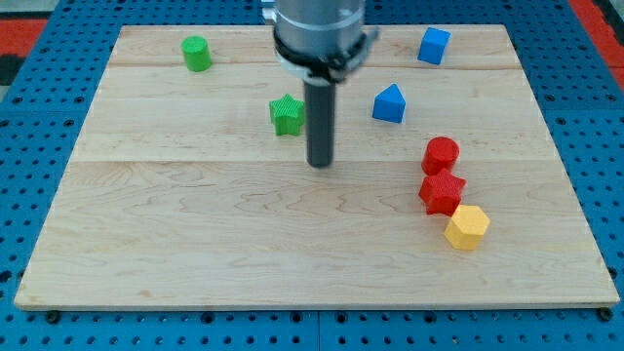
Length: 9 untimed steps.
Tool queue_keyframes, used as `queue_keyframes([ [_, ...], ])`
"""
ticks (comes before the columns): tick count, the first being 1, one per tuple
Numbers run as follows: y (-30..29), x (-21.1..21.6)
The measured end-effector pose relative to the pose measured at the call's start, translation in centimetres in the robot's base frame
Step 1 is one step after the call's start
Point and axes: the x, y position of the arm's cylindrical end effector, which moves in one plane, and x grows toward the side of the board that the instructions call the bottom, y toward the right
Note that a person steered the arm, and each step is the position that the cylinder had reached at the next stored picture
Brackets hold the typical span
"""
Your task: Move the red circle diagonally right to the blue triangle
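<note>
The red circle (441, 154) is a short red cylinder on the wooden board at the view's right. The blue triangle (388, 103) sits above and to its left. My tip (320, 164) is near the board's middle, left of the red circle and below-left of the blue triangle, touching no block. The rod rises from it to the arm body at the view's top.
A red star (442, 191) touches the red circle from below, with a yellow hexagon (467, 227) just below-right of it. A green star (287, 114) sits just left of the rod. A green cylinder (197, 53) is at top left, a blue cube (434, 46) at top right.
</note>
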Motion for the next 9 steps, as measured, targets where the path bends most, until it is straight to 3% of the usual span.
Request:
queue_keyframes([
  [2,9.8,1.4],
  [4,11.7,0.0],
  [6,11.7,-4.2],
  [9,18.9,-4.5],
])
